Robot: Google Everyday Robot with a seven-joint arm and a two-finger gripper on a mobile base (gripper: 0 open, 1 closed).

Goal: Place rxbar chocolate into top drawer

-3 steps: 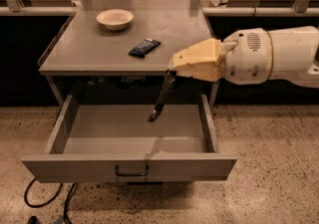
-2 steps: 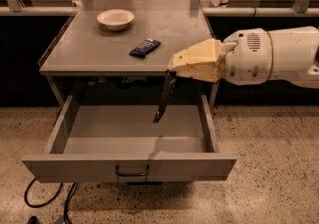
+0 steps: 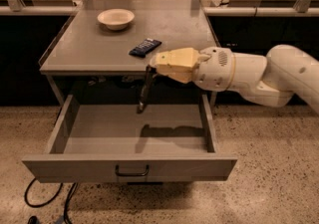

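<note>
The top drawer [image 3: 124, 168] is pulled wide open below the grey table, its flat front panel with a dark handle towards me. My gripper [image 3: 152, 67] reaches in from the right over the drawer's back part. It is shut on the rxbar chocolate [image 3: 145, 90], a slim dark bar that hangs down on end from the fingers, its lower end well above the drawer's back floor. A dark blue wrapped bar [image 3: 145, 47] lies on the table top near the front edge.
A pale bowl [image 3: 115, 18] stands on the table top [image 3: 89, 44] at the back left. Black cables [image 3: 50, 200] lie on the speckled floor at the lower left. Counters and posts stand behind the table.
The camera view has not shifted. The gripper with the hanging bar has moved left, now over the drawer's back middle part.
</note>
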